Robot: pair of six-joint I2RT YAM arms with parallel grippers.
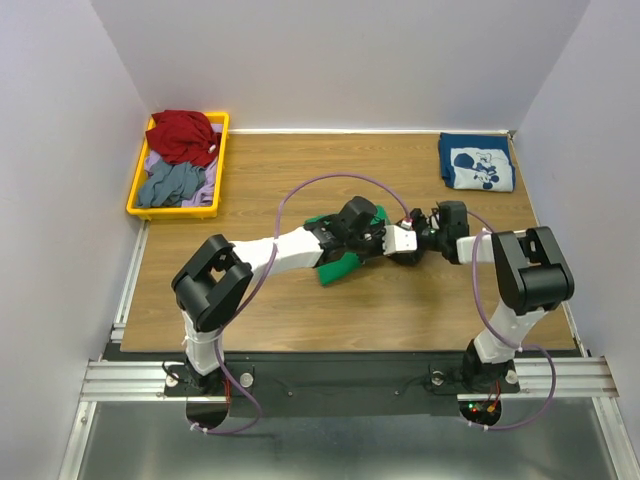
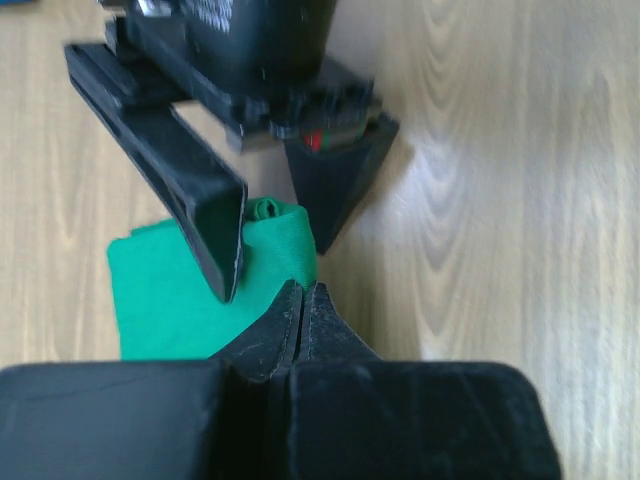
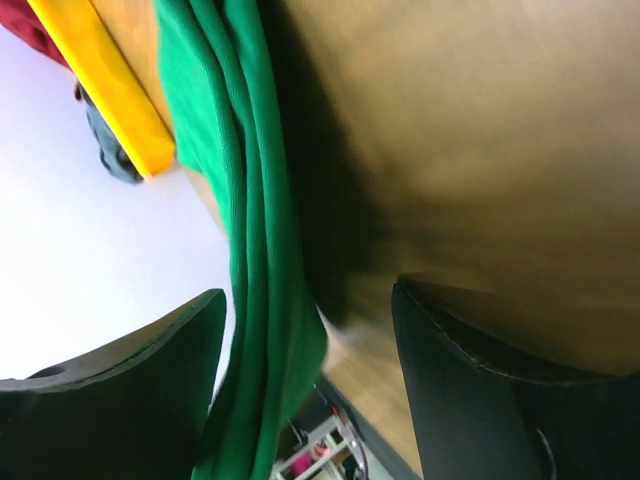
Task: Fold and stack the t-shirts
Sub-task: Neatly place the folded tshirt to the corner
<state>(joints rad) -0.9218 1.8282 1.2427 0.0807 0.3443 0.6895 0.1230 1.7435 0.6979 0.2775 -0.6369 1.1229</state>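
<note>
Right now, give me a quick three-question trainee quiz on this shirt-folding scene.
1. True or false: the left tool stands wide open.
2. Where on the wooden table does the folded navy blue t-shirt with the white cartoon print lie? A: near left corner. B: far right corner. C: centre.
3. Which tool's open fingers straddle the bright green cloth t-shirt?
Key: 1 false, it is shut. 2 B. 3 the right tool.
</note>
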